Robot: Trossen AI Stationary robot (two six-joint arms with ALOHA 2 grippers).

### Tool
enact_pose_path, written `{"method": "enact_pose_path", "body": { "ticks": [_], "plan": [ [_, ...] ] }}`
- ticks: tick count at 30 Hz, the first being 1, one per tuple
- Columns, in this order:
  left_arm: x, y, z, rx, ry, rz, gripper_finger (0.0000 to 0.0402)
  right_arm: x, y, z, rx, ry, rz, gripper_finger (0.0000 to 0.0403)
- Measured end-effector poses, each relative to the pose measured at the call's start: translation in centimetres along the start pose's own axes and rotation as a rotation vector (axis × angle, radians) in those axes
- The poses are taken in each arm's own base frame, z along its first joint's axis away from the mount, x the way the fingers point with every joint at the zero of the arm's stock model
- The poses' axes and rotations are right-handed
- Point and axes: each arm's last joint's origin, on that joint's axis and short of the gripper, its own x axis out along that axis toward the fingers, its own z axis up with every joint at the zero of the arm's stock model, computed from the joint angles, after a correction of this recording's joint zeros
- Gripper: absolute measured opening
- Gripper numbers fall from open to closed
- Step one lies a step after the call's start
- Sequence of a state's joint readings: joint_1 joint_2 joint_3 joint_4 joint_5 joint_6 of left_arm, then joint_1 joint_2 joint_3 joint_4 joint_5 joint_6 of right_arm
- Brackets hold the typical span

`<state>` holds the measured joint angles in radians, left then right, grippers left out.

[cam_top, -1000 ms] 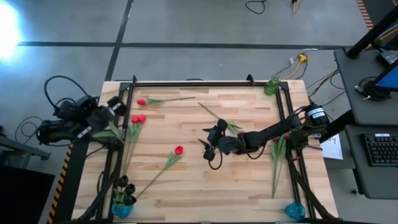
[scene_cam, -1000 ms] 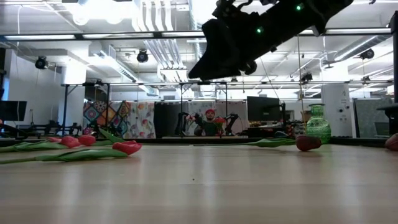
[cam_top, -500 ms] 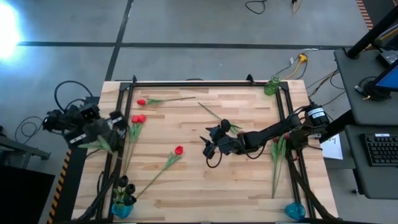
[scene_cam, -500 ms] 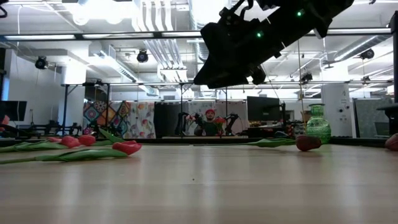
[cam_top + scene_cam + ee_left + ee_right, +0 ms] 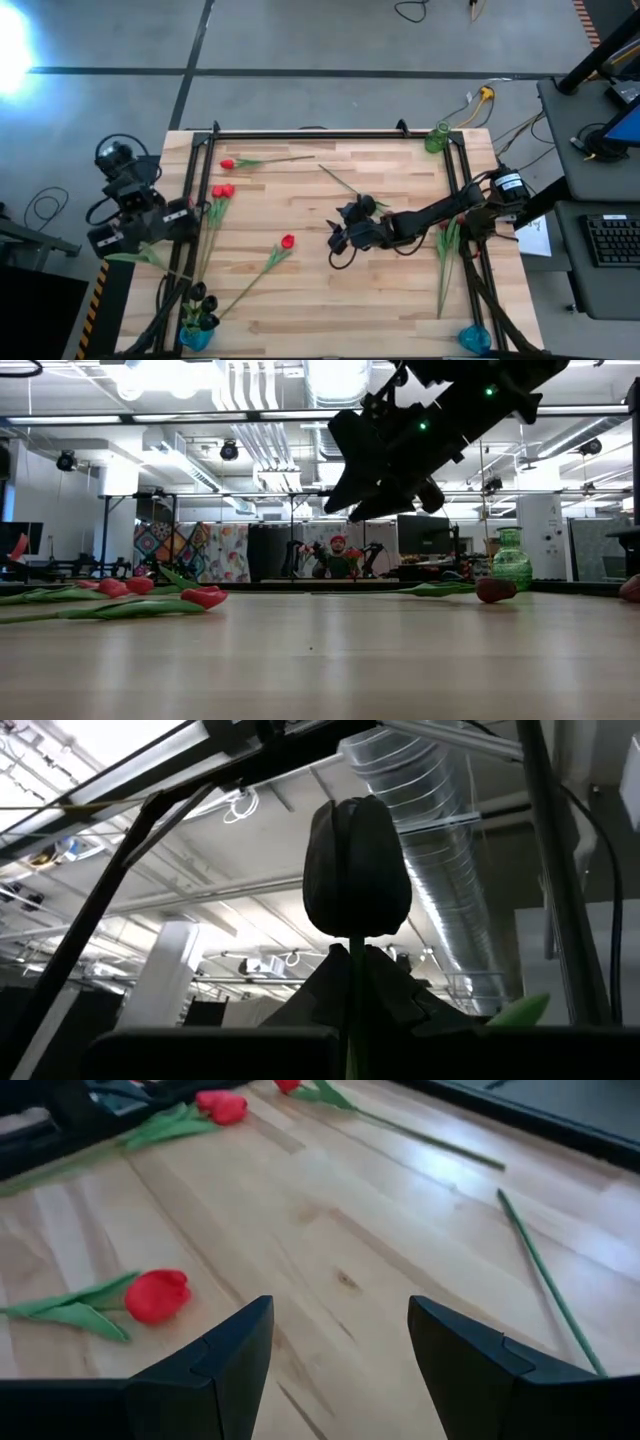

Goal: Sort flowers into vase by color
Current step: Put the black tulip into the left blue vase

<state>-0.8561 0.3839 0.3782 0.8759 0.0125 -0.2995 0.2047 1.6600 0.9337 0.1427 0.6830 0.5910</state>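
Our right gripper (image 5: 338,240) hangs open above the table; the red flower (image 5: 287,241) lies just leftward, stem slanting toward the blue vase (image 5: 196,338); our left gripper (image 5: 185,215) clamps a dark flower (image 5: 357,870).

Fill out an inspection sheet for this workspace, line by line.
Surface: pale wooden plank table, black rail frame.
Job's things: bright red tulip-like flowers lying loose; dark flowers in blue vase; small green glass vase at far corner.
Clutter: nothing seen.
Hands: left hand off the table's left edge, shut on near-black flower; right hand open above mid-table, empty.
Cables: yellow-plugged cable on floor.
Surroundings: keyboard desk at right.
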Motion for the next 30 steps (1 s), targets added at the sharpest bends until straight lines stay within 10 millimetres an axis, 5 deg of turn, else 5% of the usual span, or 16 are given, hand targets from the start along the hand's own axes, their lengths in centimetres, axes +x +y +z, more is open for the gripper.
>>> {"method": "enact_pose_path", "body": {
  "ticks": [15,30],
  "plan": [
    [1.6,-3.4,-4.5,-0.014,0.058,0.197,0.0000,-0.2,-1.0,-1.4,-0.002,0.115,-0.087,0.0224],
    [2.2,-3.8,-8.0,-0.036,0.089,0.346,0.0000,-0.7,-0.9,-2.1,-0.007,0.154,-0.100,0.0224]
  ]
}}
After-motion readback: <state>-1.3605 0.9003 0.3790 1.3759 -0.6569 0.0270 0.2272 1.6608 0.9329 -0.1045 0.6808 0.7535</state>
